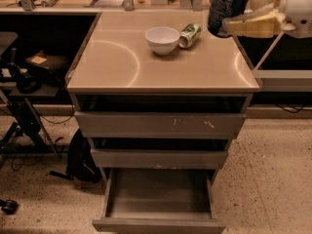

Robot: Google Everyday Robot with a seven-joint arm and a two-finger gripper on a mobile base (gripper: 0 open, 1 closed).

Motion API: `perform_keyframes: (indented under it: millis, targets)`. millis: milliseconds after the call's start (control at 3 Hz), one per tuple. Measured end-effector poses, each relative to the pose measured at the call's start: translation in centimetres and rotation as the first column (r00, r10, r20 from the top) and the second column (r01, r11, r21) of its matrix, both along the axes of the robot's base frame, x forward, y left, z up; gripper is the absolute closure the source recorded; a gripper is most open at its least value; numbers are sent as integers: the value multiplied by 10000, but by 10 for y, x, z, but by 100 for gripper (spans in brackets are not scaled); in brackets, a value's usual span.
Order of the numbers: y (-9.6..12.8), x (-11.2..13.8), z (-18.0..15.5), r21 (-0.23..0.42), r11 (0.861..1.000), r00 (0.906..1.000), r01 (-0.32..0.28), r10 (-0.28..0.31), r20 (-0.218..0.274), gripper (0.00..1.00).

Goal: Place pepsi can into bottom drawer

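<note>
The pepsi can [227, 8] is a dark blue can held in the air at the top right, above the right rear of the cabinet top [117, 57]. My gripper [243, 18] comes in from the right with beige fingers [253, 26] shut on the can's right side. The bottom drawer [158, 199] is pulled open at the foot of the cabinet and looks empty inside.
A white bowl [163, 39] stands on the cabinet top with a green can [189, 34] lying on its side right beside it. Two slimmer drawers [158, 126] sit closed above the open one. A dark bag [80, 157] and a cart [24, 82] stand on the floor to the left.
</note>
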State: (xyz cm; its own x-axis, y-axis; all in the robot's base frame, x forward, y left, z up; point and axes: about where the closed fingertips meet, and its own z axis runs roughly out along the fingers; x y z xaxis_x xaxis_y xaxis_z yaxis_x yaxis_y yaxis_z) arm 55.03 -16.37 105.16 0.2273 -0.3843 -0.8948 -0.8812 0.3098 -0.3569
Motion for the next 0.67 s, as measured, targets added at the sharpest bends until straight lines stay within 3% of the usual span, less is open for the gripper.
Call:
perform_keyframes:
  millis: [333,667]
  targets:
    - [15,-37,3,119,9996,9996,-268,269,-83,100]
    - [25,-39,-13,96,9992,9988,-395,398,-286,100]
